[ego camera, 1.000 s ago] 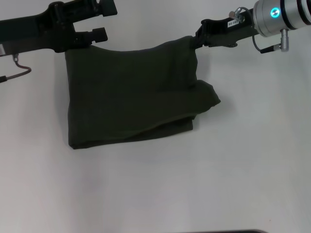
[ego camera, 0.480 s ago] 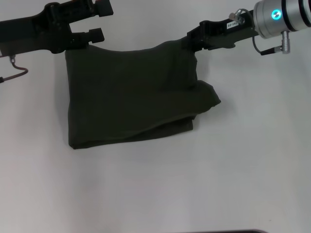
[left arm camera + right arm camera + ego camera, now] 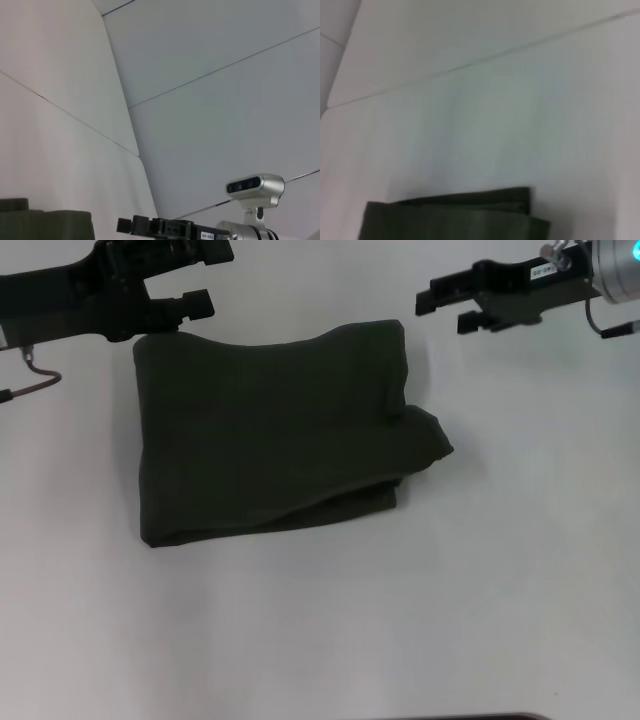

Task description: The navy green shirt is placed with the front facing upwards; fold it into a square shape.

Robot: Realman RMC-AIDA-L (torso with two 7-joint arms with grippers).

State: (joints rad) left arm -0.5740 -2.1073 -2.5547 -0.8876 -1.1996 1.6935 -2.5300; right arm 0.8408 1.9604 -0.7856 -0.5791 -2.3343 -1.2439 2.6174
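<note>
In the middle of the white table (image 3: 330,630), the dark olive-green cotton shirt (image 3: 270,435) lay flat, folded into a thick, almost square bundle. No letters showed on top of it. One soft corner of cloth stuck out at about 3 o'clock from the bundle, and a lower layer peeked out along the near edge.

My left gripper (image 3: 190,280) was at about 11 o'clock from the shirt, right by its far left corner. Its black fingers (image 3: 198,306) were spread apart and had nothing between them. I could not tell if the lower one touched the cloth.

My right gripper (image 3: 438,302) was at about 1 o'clock from the shirt, just beside the far right corner but apart from it. Its fingers were spread too, and they were empty.

From my left wrist, I saw a bit of the green cloth (image 3: 45,225) and my other arm's black gripper (image 3: 150,226) farther off. From my right wrist, I saw the folded edge of the shirt (image 3: 455,215) on the white top.
</note>
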